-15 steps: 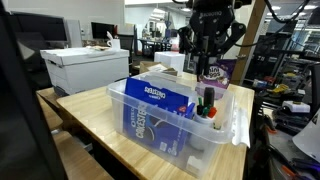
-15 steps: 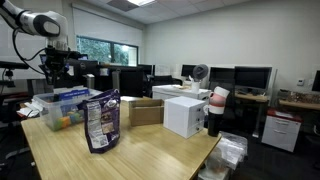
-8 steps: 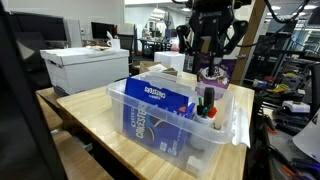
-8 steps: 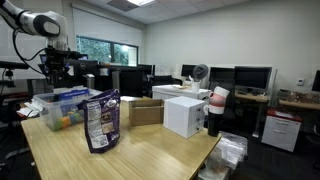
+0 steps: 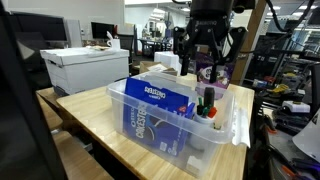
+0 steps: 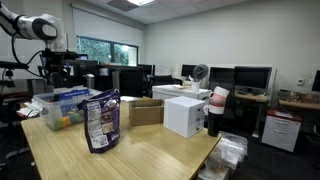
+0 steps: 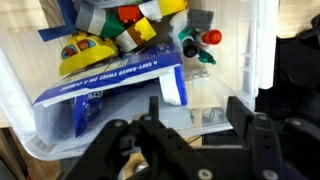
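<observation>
Inside the clear bin [image 5: 228, 128] on the table [image 5: 85, 112], a blue packet [image 5: 160, 97] lies beside markers [image 5: 207, 102]. Just above them, over the bin's far end, hangs the end effector [image 5: 207, 64], fingers spread wide and empty, the arm [image 5: 210, 12] descending vertically.

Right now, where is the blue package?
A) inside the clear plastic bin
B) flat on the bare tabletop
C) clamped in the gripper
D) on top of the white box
A: the blue package lies inside the clear bin, next to the markers, while the gripper hangs open above it.
</observation>
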Controlling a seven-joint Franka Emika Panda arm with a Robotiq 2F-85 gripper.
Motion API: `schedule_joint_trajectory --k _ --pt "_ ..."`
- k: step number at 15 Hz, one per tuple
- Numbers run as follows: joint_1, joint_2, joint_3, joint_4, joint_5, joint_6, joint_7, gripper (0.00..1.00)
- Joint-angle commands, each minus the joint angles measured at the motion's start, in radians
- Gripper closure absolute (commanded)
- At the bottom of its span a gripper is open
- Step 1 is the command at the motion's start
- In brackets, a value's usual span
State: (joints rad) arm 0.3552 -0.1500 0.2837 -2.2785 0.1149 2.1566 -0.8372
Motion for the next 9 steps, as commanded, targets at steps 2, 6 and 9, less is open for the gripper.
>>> schedule_joint_trajectory --k 2,6,9 --pt "0.006 0.013 0.036 -0.03 -0.083 0.021 0.16 0.02" --pt "0.017 0.023 0.052 -0.049 -0.073 0.058 0.212 0.0" --pt "0.024 0.031 0.058 -0.061 -0.066 0.09 0.232 0.0"
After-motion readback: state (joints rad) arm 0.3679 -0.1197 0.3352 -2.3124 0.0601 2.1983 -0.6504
